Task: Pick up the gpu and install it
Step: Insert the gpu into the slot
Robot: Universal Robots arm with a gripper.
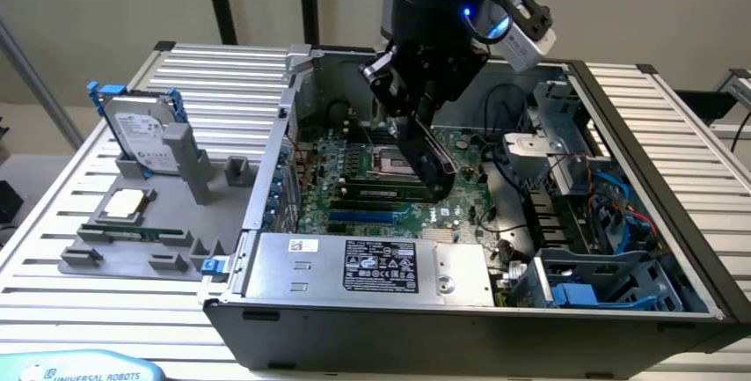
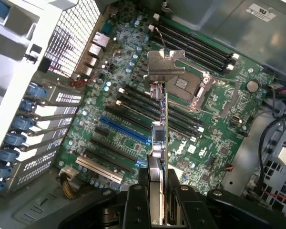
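One slatted metal table [image 1: 118, 306] carries the open computer case [image 1: 470, 328], power supply [image 1: 375, 267] nearest. Above its motherboard [image 1: 323, 214], the gripper [image 2: 157, 191] has fingers clamped on the gpu [image 2: 159, 136], held edge-on. Hard drive [image 1: 147, 139] stands at the exterior view's left; beige wall [image 1: 94, 3] behind.

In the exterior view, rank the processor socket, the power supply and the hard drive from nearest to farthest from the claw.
The claw holds the gpu.
1. Processor socket: inside the case, right by the gpu.
2. Power supply: along the case wall nearest the camera.
3. Hard drive: outside the case, on the exterior view's left.
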